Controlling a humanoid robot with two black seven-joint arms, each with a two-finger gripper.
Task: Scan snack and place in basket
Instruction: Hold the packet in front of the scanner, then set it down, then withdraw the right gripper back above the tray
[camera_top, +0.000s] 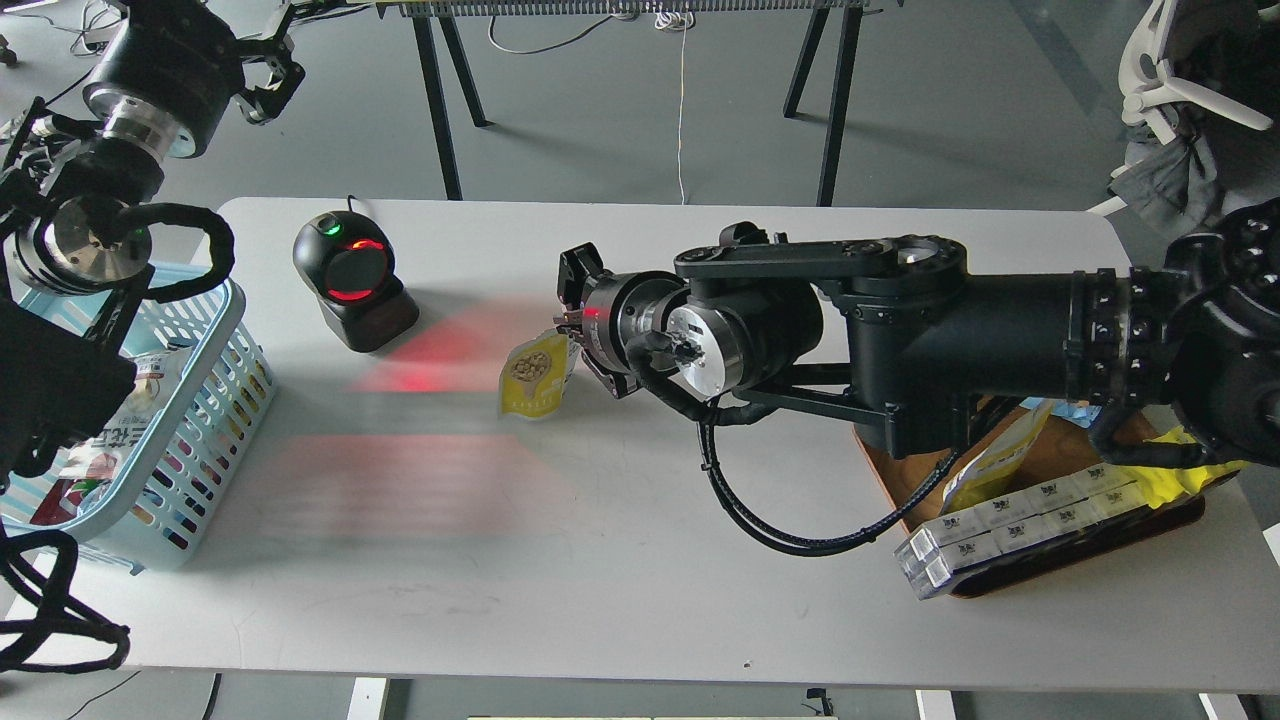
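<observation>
My right gripper (566, 322) is shut on the top edge of the snack (537, 375), a yellow pouch picturing beige beans. The pouch hangs above the middle of the table, to the right of the black barcode scanner (351, 281), whose window glows red and casts red light on the table. The light blue basket (215, 400) stands at the table's left edge with several packets inside. My left gripper (270, 75) is raised beyond the far left corner of the table; its fingers look dark and small.
A brown wooden tray (905, 455) at the right holds a yellow pouch, a row of white boxes (1020, 525) and a long yellow wrapper. My left arm's thick links cover part of the basket. A chair stands at the far right.
</observation>
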